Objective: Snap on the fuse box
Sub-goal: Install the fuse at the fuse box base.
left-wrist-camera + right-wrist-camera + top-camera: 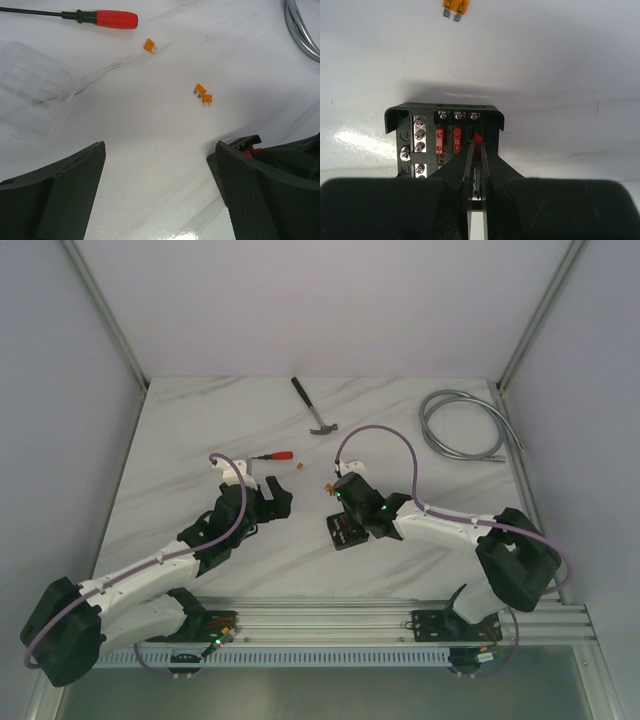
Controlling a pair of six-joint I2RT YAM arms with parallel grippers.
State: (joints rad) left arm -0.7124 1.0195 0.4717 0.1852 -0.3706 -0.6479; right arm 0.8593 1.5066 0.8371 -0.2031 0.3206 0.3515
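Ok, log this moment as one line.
left gripper: open, holds nothing | right gripper: shut on red fuse at fuse box | clear plastic lid: loose on table, not on box

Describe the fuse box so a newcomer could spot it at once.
On the white marble-patterned table, look near the middle, under the right arm's fingers, which pinch a red fuse. There sits the small black square plastic fuse box, open-topped. Unlike the tiny loose orange fuses lying near it, it is boxy and holds silver screws.
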